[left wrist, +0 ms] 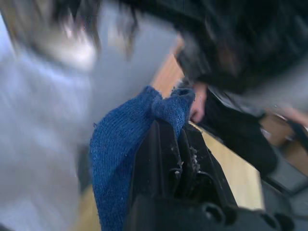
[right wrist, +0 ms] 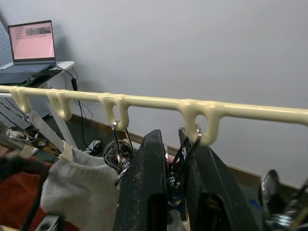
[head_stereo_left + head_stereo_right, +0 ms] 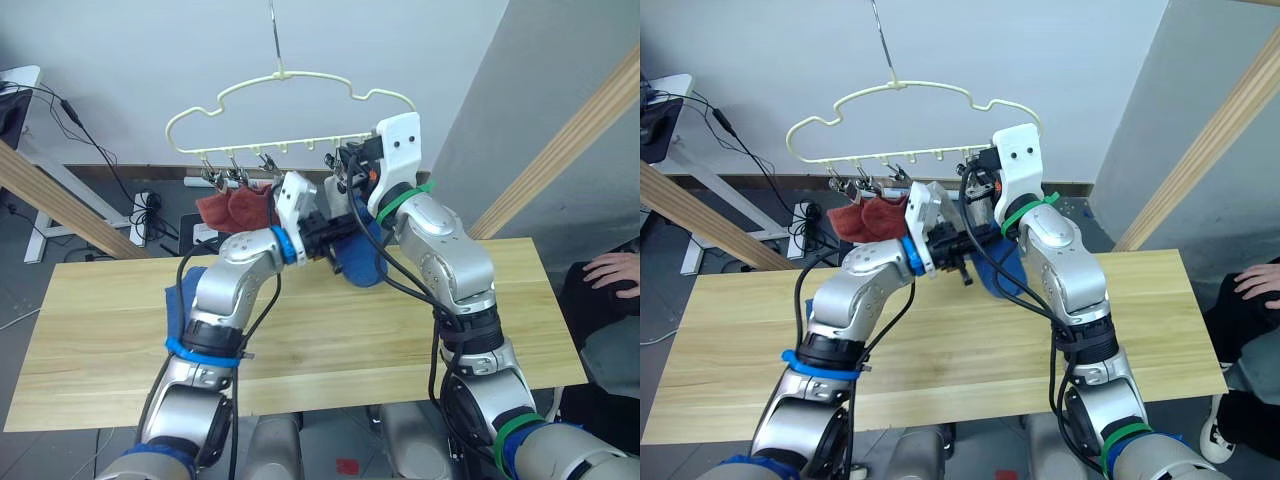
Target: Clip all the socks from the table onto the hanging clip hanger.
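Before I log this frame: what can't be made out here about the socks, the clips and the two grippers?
- Blue sock top edge: both eye views, arms cover it.
- Clip in the right gripper: right wrist view, fingers hide its mouth.
- Second blue sock on the table: left forearm covers most.
- Left wrist background: motion-blurred.

Both arms raised; L gripper (image 1: 175,144) pinching, R gripper (image 2: 175,178) squeezing.

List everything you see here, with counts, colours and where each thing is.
Hanger: one, cream, hanging above the table.
Red socks: two, rust red, clipped at the hanger's left end.
Grey sock: one, light grey, clipped beside them.
Blue socks: two; one in the left hand, one on the table.
Laptop: one, side desk.
Person's hand: one, right edge.
Right hand: shut on a clip.
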Motion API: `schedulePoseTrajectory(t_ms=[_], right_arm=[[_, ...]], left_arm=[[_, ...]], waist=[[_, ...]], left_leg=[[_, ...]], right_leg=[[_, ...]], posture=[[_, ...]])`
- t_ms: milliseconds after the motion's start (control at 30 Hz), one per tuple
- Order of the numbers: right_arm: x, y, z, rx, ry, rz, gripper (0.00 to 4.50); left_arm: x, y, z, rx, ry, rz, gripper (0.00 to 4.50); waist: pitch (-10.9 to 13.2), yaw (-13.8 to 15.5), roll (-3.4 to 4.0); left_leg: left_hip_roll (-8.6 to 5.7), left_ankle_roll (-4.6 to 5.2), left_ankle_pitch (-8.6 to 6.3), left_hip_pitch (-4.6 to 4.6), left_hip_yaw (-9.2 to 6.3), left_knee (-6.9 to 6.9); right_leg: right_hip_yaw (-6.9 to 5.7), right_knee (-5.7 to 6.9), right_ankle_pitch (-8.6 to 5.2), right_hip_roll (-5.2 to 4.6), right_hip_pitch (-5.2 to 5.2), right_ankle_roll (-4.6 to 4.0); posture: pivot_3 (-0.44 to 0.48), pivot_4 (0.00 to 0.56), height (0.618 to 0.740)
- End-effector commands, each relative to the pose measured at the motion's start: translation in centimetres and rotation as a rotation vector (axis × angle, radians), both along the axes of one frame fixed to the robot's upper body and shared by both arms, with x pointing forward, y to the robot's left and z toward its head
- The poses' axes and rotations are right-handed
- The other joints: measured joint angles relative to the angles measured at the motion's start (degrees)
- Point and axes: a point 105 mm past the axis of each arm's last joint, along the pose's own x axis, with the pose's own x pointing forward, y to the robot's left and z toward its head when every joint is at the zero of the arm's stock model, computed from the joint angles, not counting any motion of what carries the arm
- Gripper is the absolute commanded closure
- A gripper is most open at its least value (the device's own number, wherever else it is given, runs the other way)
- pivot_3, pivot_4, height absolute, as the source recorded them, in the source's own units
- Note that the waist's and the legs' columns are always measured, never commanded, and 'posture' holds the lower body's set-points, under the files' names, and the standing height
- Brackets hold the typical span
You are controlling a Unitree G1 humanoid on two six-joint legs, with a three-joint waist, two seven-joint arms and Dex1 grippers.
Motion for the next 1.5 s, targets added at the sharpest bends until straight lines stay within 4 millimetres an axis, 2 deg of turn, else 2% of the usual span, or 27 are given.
schedulePoseTrajectory(t_ms=[33,567,967,1200,1433,1467,1500], right_arm=[[-1.1,0.4,2.2,0.026,-0.078,0.029,4.36],[-1.2,-0.1,1.8,0.004,-0.069,0.022,4.36],[-1.2,-0.1,1.3,-0.024,-0.070,0.027,4.36],[-1.5,0.2,0.7,-0.098,-0.101,0.040,4.36],[-1.5,-0.1,1.1,-0.070,-0.106,0.031,1.85],[-1.4,-0.1,1.2,-0.068,-0.107,0.030,1.48],[-1.4,-0.2,1.3,-0.064,-0.107,0.027,1.43]], left_arm=[[1.3,0.2,0.6,-0.003,-0.058,0.086,4.50],[2.5,0.8,2.4,-0.044,-0.101,0.137,4.50],[1.7,0.9,3.0,-0.060,-0.115,0.093,4.50],[2.0,1.0,4.0,-0.081,-0.124,0.103,4.50],[2.2,1.3,3.7,-0.068,-0.124,0.125,4.50],[2.2,1.3,3.6,-0.058,-0.127,0.124,4.00],[2.2,1.4,3.4,-0.046,-0.131,0.128,3.77]], waist=[[0.0,0.0,0.00],[0.0,0.0,0.00],[0.0,0.0,0.00],[0.0,0.0,0.00],[0.0,0.0,0.00],[0.0,0.0,0.00],[0.0,0.0,0.00]], left_leg=[[0.01,0.00,0.00,0.00,0.00,0.00],[0.00,0.00,0.00,-0.01,0.01,-0.01],[0.00,-0.01,0.00,-0.01,0.01,-0.01],[0.00,-0.01,0.00,-0.01,0.01,-0.01],[0.00,-0.01,0.01,-0.01,0.00,0.00],[0.00,-0.01,0.01,-0.01,0.01,0.00],[0.00,-0.01,0.01,-0.01,0.01,0.00]], right_leg=[[-0.01,0.00,0.00,0.00,0.00,0.00],[-0.01,0.00,0.00,-0.01,-0.02,0.00],[-0.01,0.00,0.00,-0.01,-0.02,0.00],[-0.01,0.00,0.00,-0.01,-0.02,0.00],[-0.01,0.00,0.00,0.00,-0.02,0.00],[0.00,0.00,0.01,0.00,-0.02,0.00],[0.00,0.00,0.01,0.00,-0.02,0.00]], posture=[[-0.111,0.310,0.735],[-0.122,0.310,0.735],[-0.119,0.309,0.735],[-0.117,0.308,0.735],[-0.112,0.308,0.735],[-0.112,0.308,0.735],[-0.112,0.308,0.735]])
